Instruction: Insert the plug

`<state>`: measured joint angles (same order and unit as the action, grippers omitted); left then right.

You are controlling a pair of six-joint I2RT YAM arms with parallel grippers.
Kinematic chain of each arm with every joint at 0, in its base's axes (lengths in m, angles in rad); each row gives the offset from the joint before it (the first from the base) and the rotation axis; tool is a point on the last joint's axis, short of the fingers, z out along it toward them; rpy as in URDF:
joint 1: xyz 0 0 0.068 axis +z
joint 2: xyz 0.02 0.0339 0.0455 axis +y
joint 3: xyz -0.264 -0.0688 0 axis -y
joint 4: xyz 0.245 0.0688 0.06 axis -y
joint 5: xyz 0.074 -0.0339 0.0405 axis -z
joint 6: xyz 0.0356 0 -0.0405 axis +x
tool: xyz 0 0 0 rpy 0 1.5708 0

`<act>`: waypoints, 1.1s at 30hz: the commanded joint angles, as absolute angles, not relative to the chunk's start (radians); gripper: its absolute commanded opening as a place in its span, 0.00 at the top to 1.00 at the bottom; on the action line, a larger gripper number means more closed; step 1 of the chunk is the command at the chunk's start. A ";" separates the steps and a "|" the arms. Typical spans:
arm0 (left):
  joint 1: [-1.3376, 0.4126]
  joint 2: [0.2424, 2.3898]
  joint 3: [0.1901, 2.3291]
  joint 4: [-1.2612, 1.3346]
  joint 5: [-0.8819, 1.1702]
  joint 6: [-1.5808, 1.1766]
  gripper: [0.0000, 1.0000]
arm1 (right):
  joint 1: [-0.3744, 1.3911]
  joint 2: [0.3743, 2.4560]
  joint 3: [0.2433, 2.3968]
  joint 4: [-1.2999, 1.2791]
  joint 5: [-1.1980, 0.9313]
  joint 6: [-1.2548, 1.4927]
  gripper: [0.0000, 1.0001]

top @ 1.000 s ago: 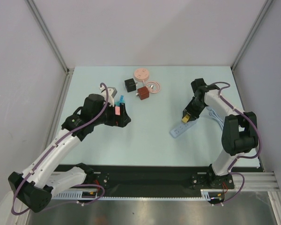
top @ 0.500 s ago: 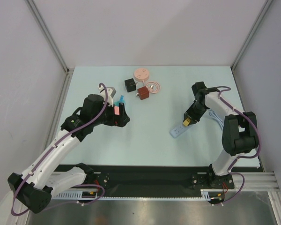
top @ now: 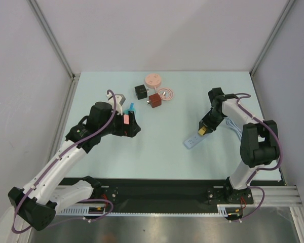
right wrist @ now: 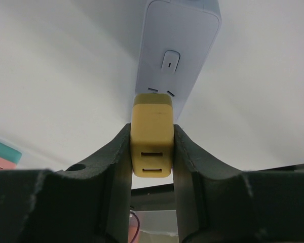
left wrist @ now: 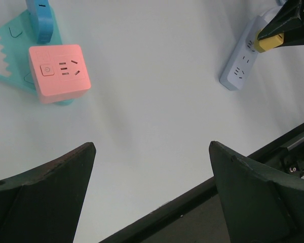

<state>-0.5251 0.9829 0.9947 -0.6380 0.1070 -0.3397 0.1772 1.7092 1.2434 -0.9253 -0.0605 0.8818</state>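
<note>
Right end effector (right wrist: 152,135) clamps the yellow plug (right wrist: 152,124) at the power strip (right wrist: 180,45); misaligned prongs could shove the strip sideways.

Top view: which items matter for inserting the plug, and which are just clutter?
In play:
- yellow plug, clamped in the right gripper
- light-blue power strip that it points at

Lying about:
- pink cube socket
- teal piece
- black cube
- brown cube
- pink disc
- pink ring
- left gripper, open and holding nothing
</note>
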 commanded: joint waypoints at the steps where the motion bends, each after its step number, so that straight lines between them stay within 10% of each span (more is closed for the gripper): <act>1: -0.522 0.963 0.996 -0.614 0.107 -0.348 0.00 | 0.179 1.735 1.281 -0.914 -0.014 0.899 1.00; 33: -0.522 0.953 0.996 -0.614 0.081 -0.347 0.00 | 0.244 1.821 1.167 -0.876 0.040 1.002 1.00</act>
<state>-0.5251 0.9806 0.9947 -0.6380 0.1047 -0.3397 0.2379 1.7226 1.2140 -0.8814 0.0368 1.0019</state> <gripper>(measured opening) 0.996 0.359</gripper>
